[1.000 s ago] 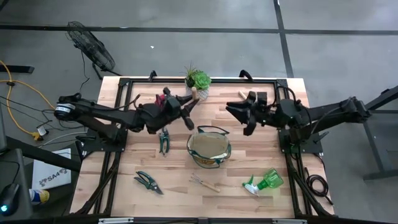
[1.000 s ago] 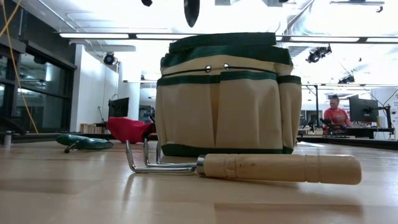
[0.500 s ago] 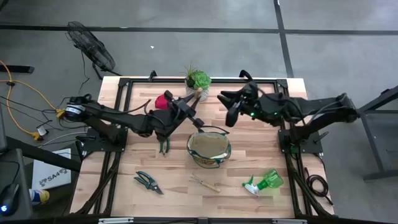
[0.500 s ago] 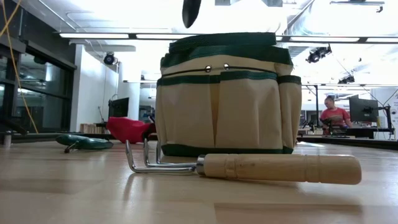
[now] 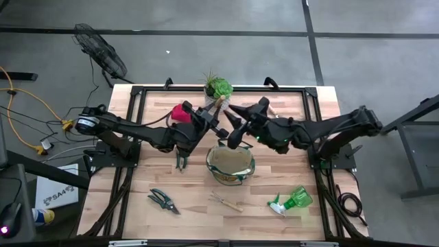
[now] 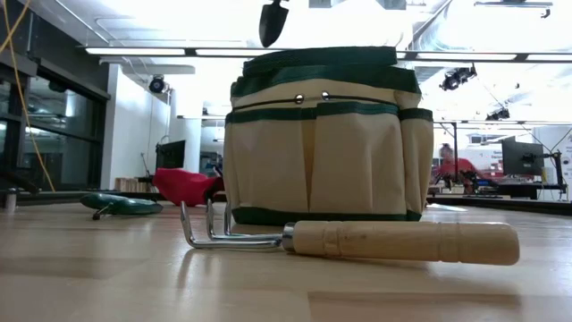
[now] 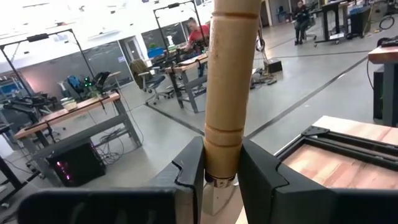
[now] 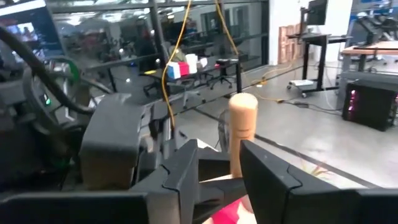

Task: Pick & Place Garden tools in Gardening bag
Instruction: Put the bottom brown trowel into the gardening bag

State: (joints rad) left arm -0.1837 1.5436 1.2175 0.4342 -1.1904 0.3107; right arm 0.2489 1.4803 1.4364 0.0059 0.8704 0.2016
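My left gripper (image 5: 208,120) is shut on a wooden-handled trowel (image 5: 217,106), held in the air just beyond the far left rim of the gardening bag (image 5: 230,163). The trowel's dark blade tip (image 6: 273,20) shows high above the bag (image 6: 326,134) in the low view. Facing it from the right, my right gripper (image 5: 233,127) stands open; the handle's free end (image 8: 242,124) shows just beyond its fingertips, untouched. On the table lie a hand rake (image 5: 225,201), two pruning shears (image 5: 181,159) (image 5: 163,200), a green spray bottle (image 5: 291,201) and a red glove (image 5: 181,112). My left gripper pinches the trowel's wooden handle between its two fingers at the blade end, just above the metal collar (image 7: 221,168). The fingers come level from the table's left and lie across the handle. The trowel is lifted clear, handle slanting up toward the far edge, blade below.
A green succulent in a white pot (image 5: 218,89) stands at the far edge, right behind both grippers. The rake (image 6: 357,240) lies along the bag's near side. The wooden tabletop just right of the bag is bare. A person shows in the room beyond.
My right gripper has swung toward the table's left and risen a little, rolling as it went, until it faces the trowel's handle beside my left gripper. My left gripper has shifted slightly toward the bag and rolled, turning the trowel with it.
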